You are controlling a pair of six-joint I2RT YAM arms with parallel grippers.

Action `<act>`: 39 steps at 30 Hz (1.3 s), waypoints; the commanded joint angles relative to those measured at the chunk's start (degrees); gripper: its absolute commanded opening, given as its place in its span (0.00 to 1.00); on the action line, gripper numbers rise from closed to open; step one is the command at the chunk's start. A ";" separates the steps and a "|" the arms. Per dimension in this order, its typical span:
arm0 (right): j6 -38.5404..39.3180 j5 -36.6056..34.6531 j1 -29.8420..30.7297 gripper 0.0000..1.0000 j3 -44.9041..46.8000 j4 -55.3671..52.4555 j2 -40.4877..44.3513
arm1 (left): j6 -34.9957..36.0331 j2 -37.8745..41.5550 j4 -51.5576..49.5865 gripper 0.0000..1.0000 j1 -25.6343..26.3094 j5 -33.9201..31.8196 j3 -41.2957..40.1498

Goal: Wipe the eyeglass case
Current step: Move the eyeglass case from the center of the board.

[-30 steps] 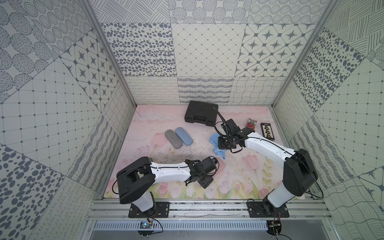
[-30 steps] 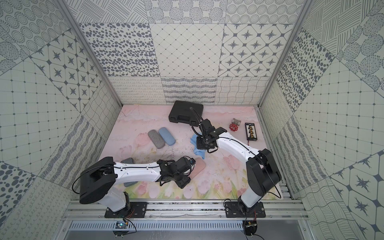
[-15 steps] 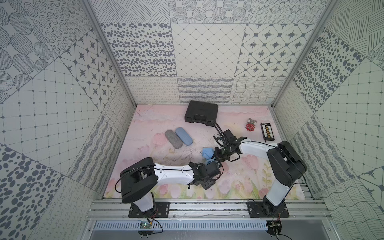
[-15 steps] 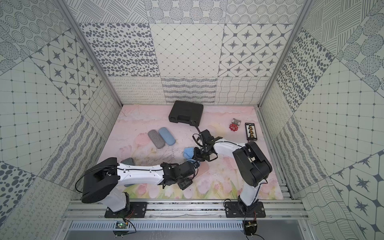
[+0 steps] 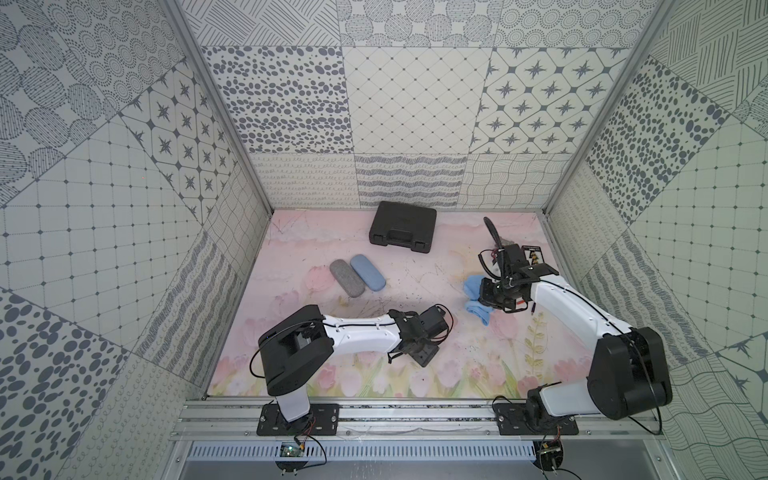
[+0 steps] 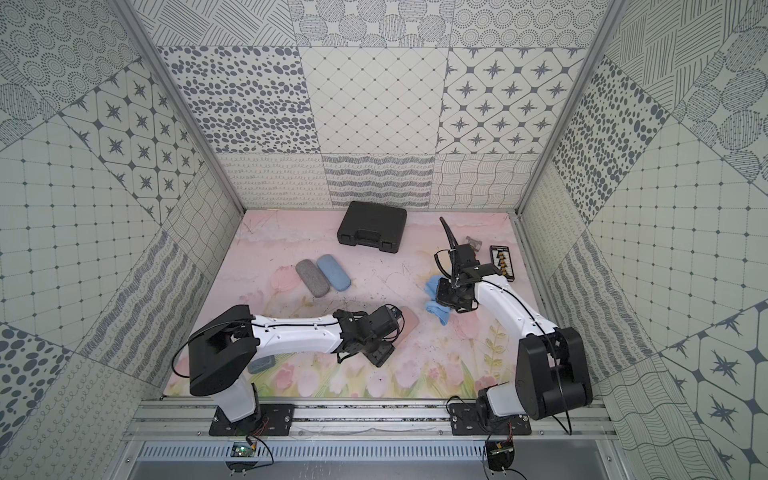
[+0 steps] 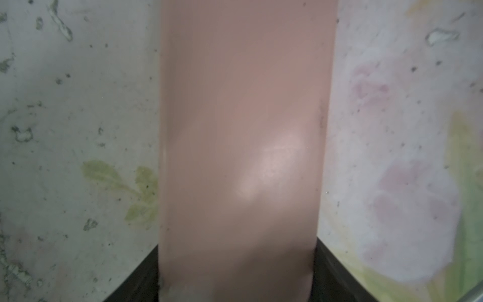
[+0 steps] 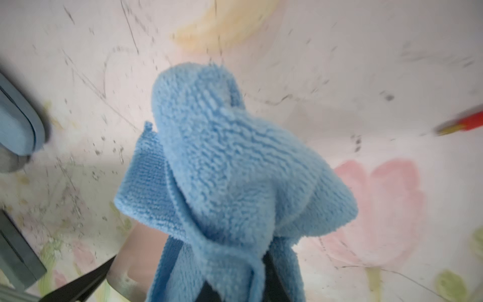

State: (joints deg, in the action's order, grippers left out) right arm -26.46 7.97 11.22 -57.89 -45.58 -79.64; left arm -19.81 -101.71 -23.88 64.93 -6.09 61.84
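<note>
1. Case first: saw the pink eyeglass case [image 7: 240, 130] lying flat on the flowery table mat [image 5: 291, 232], near the front and about the middle.
2. Found it inside the left gripper [image 6: 395, 326], running straight out between the two jaws in the left wrist view.
3. Saw a black finger [image 7: 141, 282] pressed against each long side of it, with the jaws fairly wide and hugging the case.
4. Spotted only its rounded far end poking out past the gripper in a top view.
5. Saw the right gripper [image 5: 483, 293] off to the right side of the mat, well apart from the case.
6. Found a blue cloth [image 8: 230, 170] bunched up in it, pinched tight; could not see the jaws themselves under the fluffy folds.
7. Saw part of the cloth hanging low beside the gripper; could not tell about any touch with the mat.
8. Saw bare mat between cloth and case, so no touching there.
9. Noticed a grey case [image 5: 347, 278] and a blue case [image 5: 368, 272] lying side by side, touching, farther back and to the left.
10. Saw a black tool box [image 5: 402, 227] by the back wall, and a small black card [image 5: 533, 254] behind the right gripper.
11. Spotted a small grey case [image 6: 262, 363] partly hidden under the left arm [image 6: 299, 328] in a top view.
</note>
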 commanded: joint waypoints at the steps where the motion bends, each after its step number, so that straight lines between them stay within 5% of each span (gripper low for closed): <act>1: 0.65 -2.62 -3.56 0.00 -0.66 -2.27 2.36 | -11.04 -6.20 -5.01 0.25 -0.65 6.24 10.24; 14: 0.60 -1.88 -8.26 0.00 3.99 -1.49 8.95 | -26.06 -22.60 -5.24 0.34 -1.96 14.84 29.81; 19: 0.17 -1.78 -9.74 0.00 4.25 -1.06 9.42 | -29.60 -25.57 -3.02 0.52 -1.99 16.73 34.17; 29: 1.22 1.19 -9.73 0.00 5.26 -1.48 8.71 | -29.51 -24.00 2.70 0.83 -3.27 17.25 33.26; 35: 1.07 0.94 -9.71 0.00 5.24 -1.91 9.14 | -28.73 -22.25 5.56 0.91 -3.31 17.77 32.29; 39: 0.48 1.95 -8.58 0.00 4.77 -3.18 10.25 | -25.32 -15.25 3.30 0.92 -3.51 11.14 27.04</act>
State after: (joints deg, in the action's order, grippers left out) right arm -26.30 8.95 1.78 -52.88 -48.03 -71.31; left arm -47.75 -122.80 -21.30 61.89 9.74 92.42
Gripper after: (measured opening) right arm 0.151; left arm 0.913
